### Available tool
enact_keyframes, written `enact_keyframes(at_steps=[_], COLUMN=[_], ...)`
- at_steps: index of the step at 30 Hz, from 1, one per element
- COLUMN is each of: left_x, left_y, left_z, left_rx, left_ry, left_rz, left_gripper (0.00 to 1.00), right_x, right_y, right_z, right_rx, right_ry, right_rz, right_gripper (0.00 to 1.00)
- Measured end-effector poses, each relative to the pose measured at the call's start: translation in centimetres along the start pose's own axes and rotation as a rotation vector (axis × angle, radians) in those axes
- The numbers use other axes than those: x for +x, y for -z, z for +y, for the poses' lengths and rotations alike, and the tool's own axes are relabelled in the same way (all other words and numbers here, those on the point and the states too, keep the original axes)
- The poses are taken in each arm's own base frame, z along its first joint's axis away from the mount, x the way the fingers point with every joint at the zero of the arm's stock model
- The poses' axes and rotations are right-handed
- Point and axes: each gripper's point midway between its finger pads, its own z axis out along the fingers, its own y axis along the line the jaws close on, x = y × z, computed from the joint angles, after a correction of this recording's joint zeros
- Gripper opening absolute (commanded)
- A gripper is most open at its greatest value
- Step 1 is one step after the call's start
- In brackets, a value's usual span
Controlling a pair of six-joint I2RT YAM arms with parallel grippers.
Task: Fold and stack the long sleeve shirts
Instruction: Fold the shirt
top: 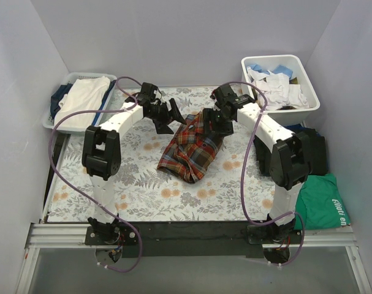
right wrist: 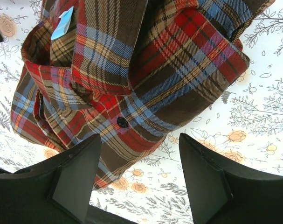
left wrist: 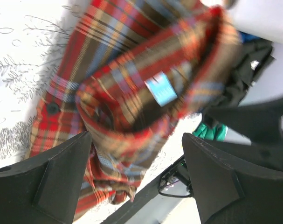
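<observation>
Top external view puts the plaid shirt [top: 192, 150] bunched near the middle of the floral table [top: 136, 190], running from 12 toward 6 o'clock. Bare cloth lies around it, broadest toward 9 and 6 o'clock. A pale basket [top: 58, 116] of white and blue cloth sits at the 10 o'clock corner, and a white bin [top: 308, 76] of light clothes at 2 o'clock. Black garments [top: 314, 150] are piled by the 3 o'clock edge, partly behind the right arm, with a green garment [top: 323, 199] at 4 o'clock. The left gripper [top: 172, 116] and right gripper [top: 213, 122] both hang at the shirt's 12 o'clock end, near each other. In the left wrist view the fingers [left wrist: 62, 177] stand wide apart, with the collar and its blue label [left wrist: 161, 88] beyond the gap and nothing clamped. In the right wrist view the fingers [right wrist: 206, 182] are likewise spread above a hem with a dark button [right wrist: 122, 122]; whether they touch the fabric cannot be told.
</observation>
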Motion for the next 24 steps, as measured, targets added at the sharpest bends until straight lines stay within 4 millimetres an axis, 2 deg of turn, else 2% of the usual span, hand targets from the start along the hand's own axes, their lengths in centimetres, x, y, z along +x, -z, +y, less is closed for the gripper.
enact_keyframes(at_steps=[5, 9, 12, 19, 22, 24], left_x=[0.1, 1.1, 1.6, 2.9, 3.3, 3.5], left_y=[-2.5, -2.4, -2.2, -2.5, -2.8, -3.0], left_z=[1.8, 2.9, 3.0, 3.1, 3.3, 3.6], left_rx=[-0.075, -0.135, -0.158, -0.193, -0.209, -0.221], left_ry=[0.067, 0.115, 0.127, 0.124, 0.128, 0.129], left_rz=[0.054, 0.089, 0.102, 0.131, 0.143, 0.150], left_gripper=[0.80, 0.76, 0.65, 0.51, 0.41, 0.30], right_x=[-0.1, -0.6, -0.9, -1.4, -1.7, -1.9], right_y=[-0.3, -0.3, -0.5, -1.1, -1.0, -0.9], right_z=[-0.5, -1.2, -1.7, -2.4, -2.5, -2.5], right_rx=[0.001, 0.006, 0.011, 0.008, 0.006, 0.004], right_ry=[-0.008, -0.017, -0.021, -0.032, -0.035, -0.036], right_rz=[0.007, -0.002, -0.006, -0.003, -0.009, -0.015], right_gripper=[0.74, 0.74, 0.74, 0.72, 0.72, 0.72])
